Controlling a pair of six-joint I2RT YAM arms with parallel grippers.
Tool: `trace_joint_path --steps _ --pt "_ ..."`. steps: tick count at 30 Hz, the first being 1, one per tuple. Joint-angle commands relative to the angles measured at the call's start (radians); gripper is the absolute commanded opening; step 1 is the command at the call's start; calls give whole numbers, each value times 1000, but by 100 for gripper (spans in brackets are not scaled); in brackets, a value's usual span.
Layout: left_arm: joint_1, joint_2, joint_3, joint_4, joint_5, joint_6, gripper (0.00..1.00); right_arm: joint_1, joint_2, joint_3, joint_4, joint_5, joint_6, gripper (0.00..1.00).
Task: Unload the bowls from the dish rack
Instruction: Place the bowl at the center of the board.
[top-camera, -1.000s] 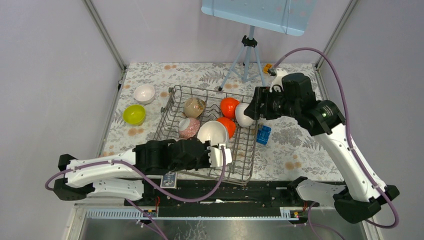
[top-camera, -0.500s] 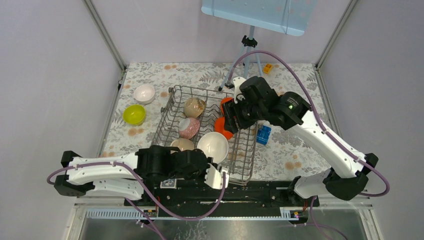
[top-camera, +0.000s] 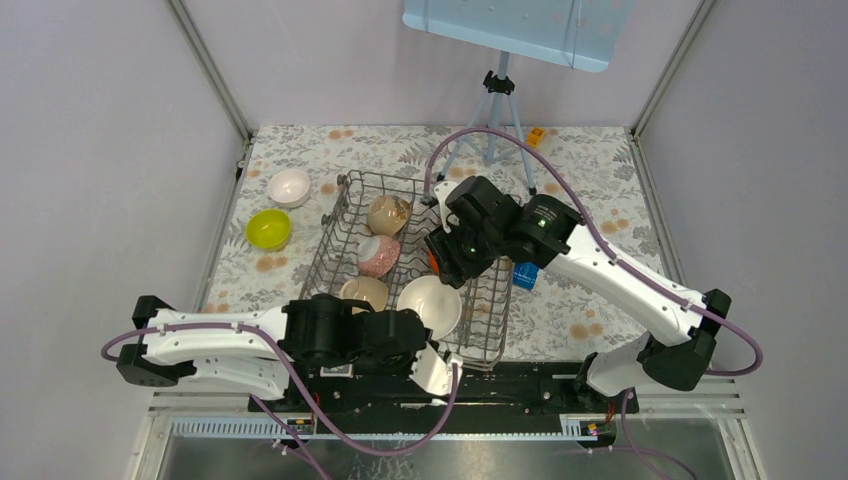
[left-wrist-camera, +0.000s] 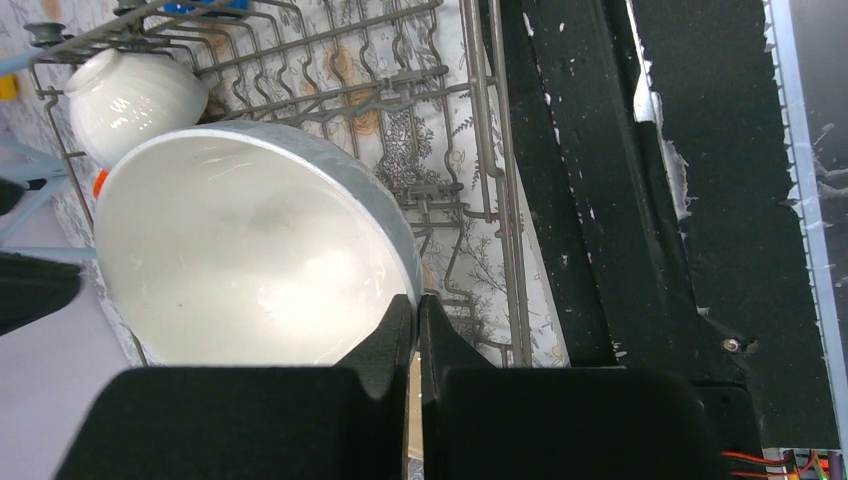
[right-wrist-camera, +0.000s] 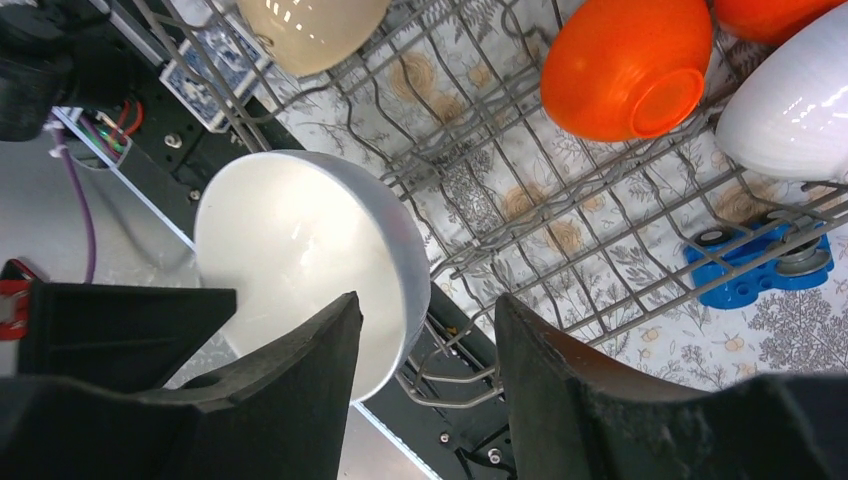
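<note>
Now we see the large white bowl (top-camera: 430, 305) tipped on edge over the near rim of the dish rack (top-camera: 480, 300), its lip pinched in our left gripper (left-wrist-camera: 417, 310), apparently for handing over, while our right gripper (right-wrist-camera: 427, 305) hovers above, jaws partly spread and empty.

The large white bowl (left-wrist-camera: 250, 250) stands tilted on edge, its hollow towards me and its rim nipped in my left fingers (left-wrist-camera: 392, 335). Past my right fingers (right-wrist-camera: 300, 390), an orange-red bowl (right-wrist-camera: 625, 65) and a smaller white bowl (right-wrist-camera: 790, 100) lean among the tines of the grey wire dish rack (top-camera: 410, 190).
</note>
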Motion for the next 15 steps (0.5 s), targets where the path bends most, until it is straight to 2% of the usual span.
trace_joint_path --steps 1,15 --pt "-17 -5 70 47 -33 33 0 10 9 -32 3 28 -21 58" --pt "-37 -4 71 48 -63 27 0 28 29 -93 25 -2 -15 44"
